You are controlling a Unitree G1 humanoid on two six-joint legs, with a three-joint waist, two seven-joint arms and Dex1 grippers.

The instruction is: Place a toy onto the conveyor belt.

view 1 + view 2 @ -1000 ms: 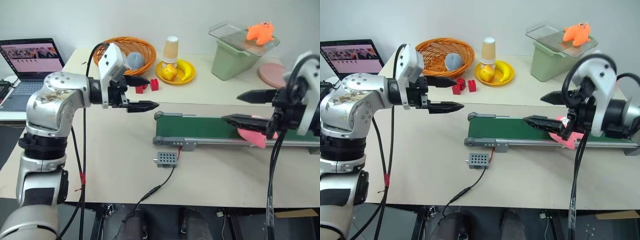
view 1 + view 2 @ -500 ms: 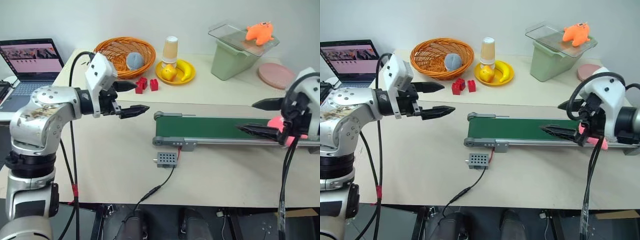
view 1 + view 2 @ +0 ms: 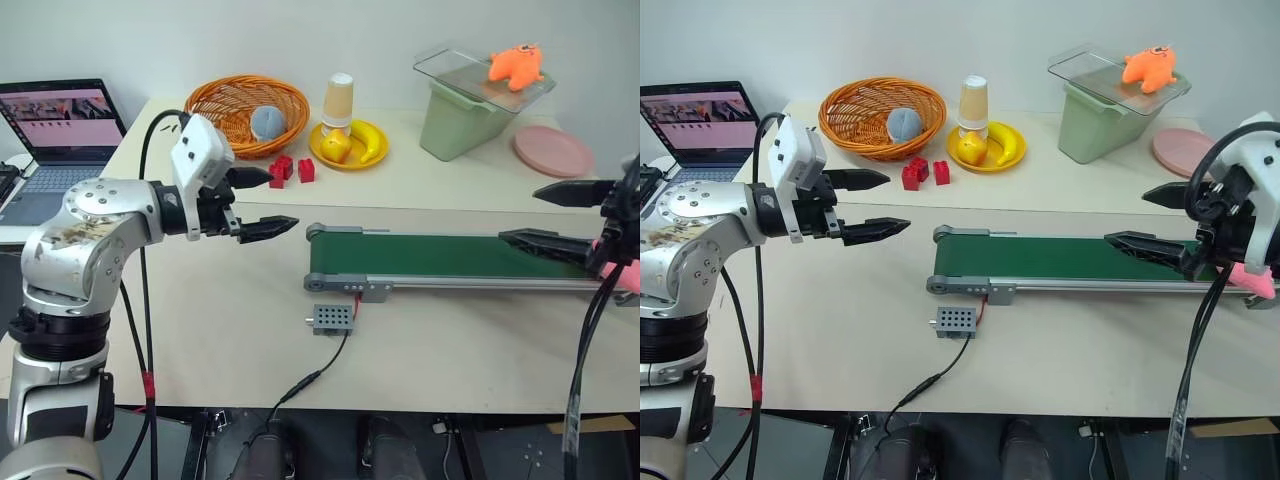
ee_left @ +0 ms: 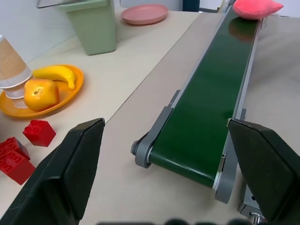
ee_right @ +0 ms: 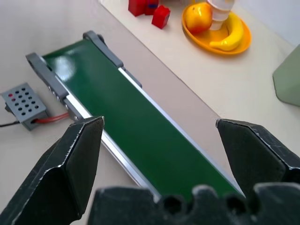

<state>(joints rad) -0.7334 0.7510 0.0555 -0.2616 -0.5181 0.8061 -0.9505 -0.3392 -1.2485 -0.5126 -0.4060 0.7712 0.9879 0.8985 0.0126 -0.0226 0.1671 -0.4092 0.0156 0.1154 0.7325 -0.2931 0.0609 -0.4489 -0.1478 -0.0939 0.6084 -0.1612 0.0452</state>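
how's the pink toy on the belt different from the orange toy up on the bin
The pink toy lies low at the far end of the conveyor belt; the orange toy perches high on the green bin's clear lid. The pink one looks smooth and rounded; the orange one has stubby limbs. Both lie free of either pincer.

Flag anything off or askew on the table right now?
Mostly tidy. One oddity: the pink toy sits at the conveyor belt's far right end, and in the head views it seems to overhang the frame there. The orange plush perches on the green bin's clear lid.
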